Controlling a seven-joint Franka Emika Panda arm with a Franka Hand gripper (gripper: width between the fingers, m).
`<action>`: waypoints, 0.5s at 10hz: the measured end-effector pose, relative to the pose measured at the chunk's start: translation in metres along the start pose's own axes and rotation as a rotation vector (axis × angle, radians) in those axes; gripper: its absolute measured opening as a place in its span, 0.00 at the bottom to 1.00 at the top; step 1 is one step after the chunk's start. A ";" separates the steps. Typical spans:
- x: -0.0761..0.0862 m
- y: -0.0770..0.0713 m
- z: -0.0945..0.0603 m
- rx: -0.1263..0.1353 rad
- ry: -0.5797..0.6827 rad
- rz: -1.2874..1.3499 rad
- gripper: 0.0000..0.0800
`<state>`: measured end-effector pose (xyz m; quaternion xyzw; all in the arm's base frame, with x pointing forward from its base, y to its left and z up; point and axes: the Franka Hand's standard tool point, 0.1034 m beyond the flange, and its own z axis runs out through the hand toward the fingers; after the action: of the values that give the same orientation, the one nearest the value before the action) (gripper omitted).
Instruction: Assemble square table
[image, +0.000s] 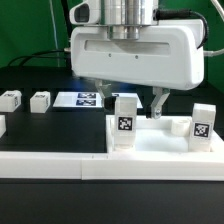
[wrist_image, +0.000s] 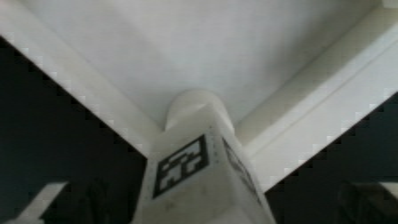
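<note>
The gripper (image: 130, 102) hangs with jaws spread wide, pinching nothing, over the upright leg (image: 123, 124) standing on the near part of the square tabletop (image: 60, 150) — judged a light, stiff, smooth plastic piece, best taken across its flat sides near mid-height to avoid slipping.

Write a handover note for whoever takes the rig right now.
Gripper: open, with its fingers apart on either side of the corner leg, not clamping it.
Tabletop: lies flat at the front. The corner leg stands upright on it, and the second leg stands at the exterior view's right.
Loose legs: lie on the table at the exterior view's left.
Done: two legs standing; can't tell if they are tight.
Left: the loose legs.
</note>
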<state>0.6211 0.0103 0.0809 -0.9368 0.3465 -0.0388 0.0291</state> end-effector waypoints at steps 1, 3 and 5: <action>0.004 0.002 -0.001 0.024 -0.005 -0.140 0.81; 0.003 -0.001 0.000 0.054 -0.018 -0.280 0.81; 0.000 -0.003 0.001 0.053 -0.019 -0.352 0.81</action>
<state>0.6233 0.0128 0.0798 -0.9822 0.1758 -0.0437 0.0496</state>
